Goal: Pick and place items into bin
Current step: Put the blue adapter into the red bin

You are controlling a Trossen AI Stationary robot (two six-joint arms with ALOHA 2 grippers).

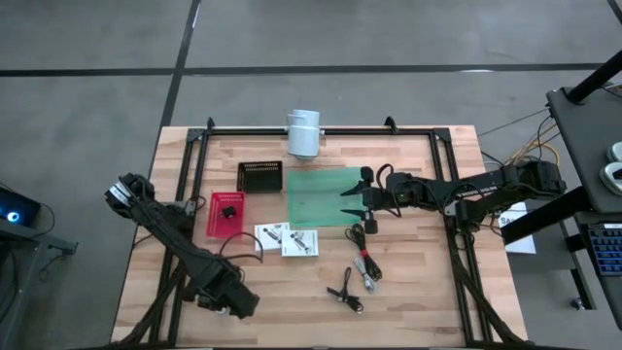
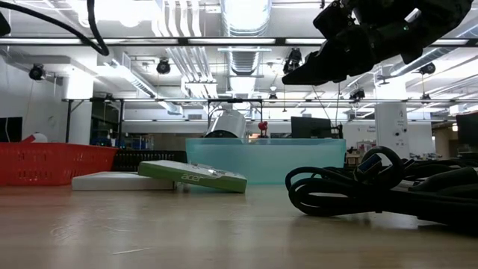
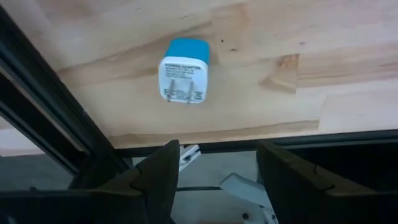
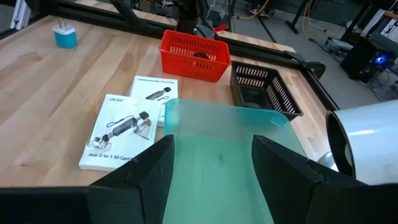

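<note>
1. At the desk's [image 1: 408, 301] near edge, our left gripper [image 1: 233, 303] hangs released over a blue charger [image 3: 185, 78].
2. Black cables [image 1: 364, 261] and two cards [image 1: 287, 239] lie mid-desk.
3. Farther back, our right gripper [image 1: 358, 201] is released, empty, above the green bin [image 1: 321, 197].

Overhead view looks straight down; low view sits at tabletop level; both share the green bin [image 1: 324, 196]

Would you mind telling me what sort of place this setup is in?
Probably a lab or workshop: exposed ceiling ducts, a concrete floor, and equipment with cabling around the wooden table.
</note>
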